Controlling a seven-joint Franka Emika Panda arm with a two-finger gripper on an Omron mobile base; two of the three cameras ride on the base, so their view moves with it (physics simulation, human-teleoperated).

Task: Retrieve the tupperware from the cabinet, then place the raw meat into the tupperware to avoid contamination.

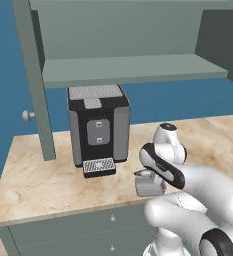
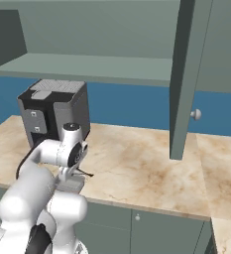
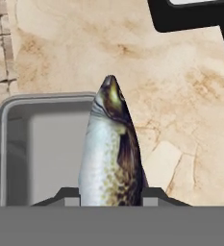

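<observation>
In the hand view my gripper (image 3: pixel 111 197) is shut on the raw meat (image 3: pixel 111 153), a small speckled fish with a pale belly, head pointing away from the hand. The fish hangs over the right rim of the tupperware (image 3: pixel 31 144), a shallow grey container standing open on the marble counter. From the left base view the tupperware (image 1: pixel 149 187) sits near the counter's front edge, with the gripper (image 1: pixel 143 173) just above it. The right base view has the tupperware (image 2: pixel 71 185) under the hand. The cabinet (image 1: pixel 133 70) hangs above with its doors open.
A black and grey coffee machine (image 1: pixel 99 125) with a grated drip tray (image 1: pixel 99 166) stands at the back of the counter (image 1: pixel 43 175). An open cabinet door (image 1: pixel 35 80) reaches down at the left, another open door (image 2: pixel 186 74) at the right. Drawer fronts (image 2: pixel 137 223) lie below.
</observation>
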